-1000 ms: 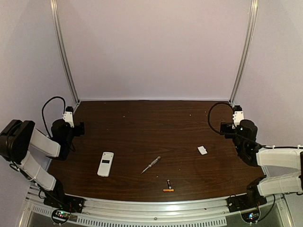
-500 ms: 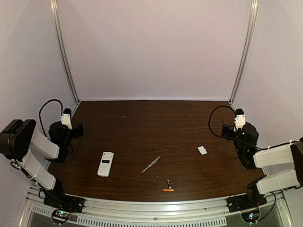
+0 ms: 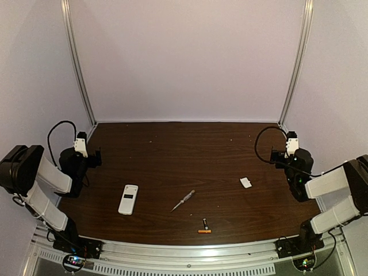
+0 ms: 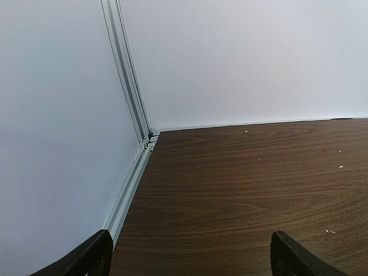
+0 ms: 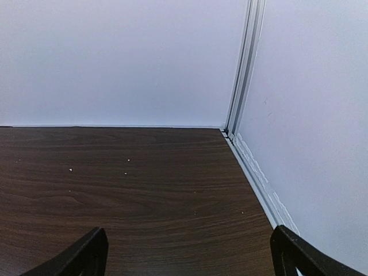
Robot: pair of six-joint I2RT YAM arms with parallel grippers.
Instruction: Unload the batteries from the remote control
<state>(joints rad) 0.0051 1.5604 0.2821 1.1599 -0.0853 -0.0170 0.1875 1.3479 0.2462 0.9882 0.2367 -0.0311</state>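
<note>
The white remote control lies flat on the dark table at the front left. Two batteries lie apart from it near the front edge: a dark one and an orange one just in front of it. My left gripper is open and empty at the far left edge, well behind the remote. My right gripper is open and empty at the far right edge. Both wrist views show only bare table and the back corners, with the left gripper and the right gripper wide apart.
A slim silvery screwdriver lies between the remote and the batteries. A small flat white plastic piece lies at the right. Metal frame posts stand at the back corners, with white walls all around.
The left arm shifted slightly at the left edge early on and then held still. The right arm has pulled back to the right and slightly toward the back. The objects have not moved.
</note>
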